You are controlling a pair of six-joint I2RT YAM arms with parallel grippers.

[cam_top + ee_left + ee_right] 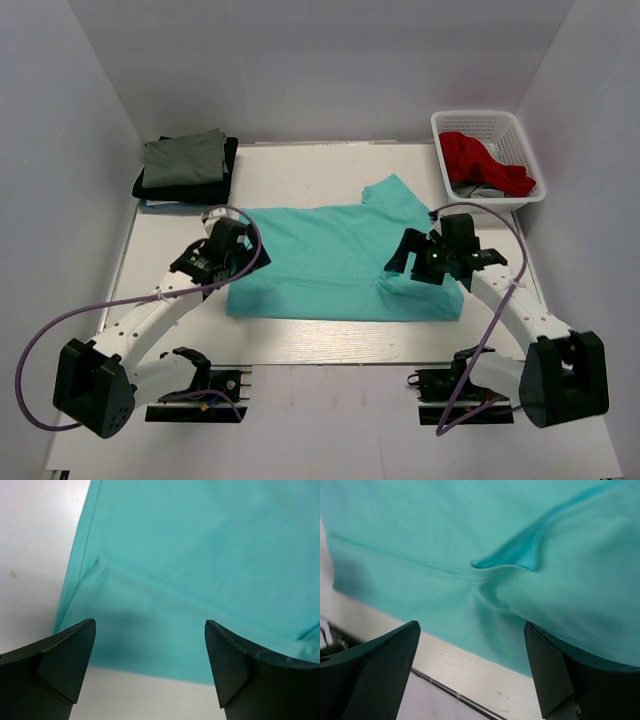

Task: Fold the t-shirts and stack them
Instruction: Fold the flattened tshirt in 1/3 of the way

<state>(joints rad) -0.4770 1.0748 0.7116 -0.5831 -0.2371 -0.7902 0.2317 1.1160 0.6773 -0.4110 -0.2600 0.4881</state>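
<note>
Top external view: the teal t-shirt (330, 262) lies lengthwise across mid-frame, with the left pincer (150, 622) and right pincer (471, 625) released over opposite ends.

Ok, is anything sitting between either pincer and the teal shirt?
Nothing visible. The left pincer and right pincer are both open just above the teal t-shirt, with only bare cloth showing between their fingertips. The folded stack and basket sit well aside.

The teal t-shirt (340, 262) lies flat mid-table, one sleeve toward the far edge, with the grey-green t-shirt (185, 157) folded atop the black t-shirt (187, 189) at the far-left corner and the red t-shirt (485, 160) crumpled at the far-right corner.
</note>
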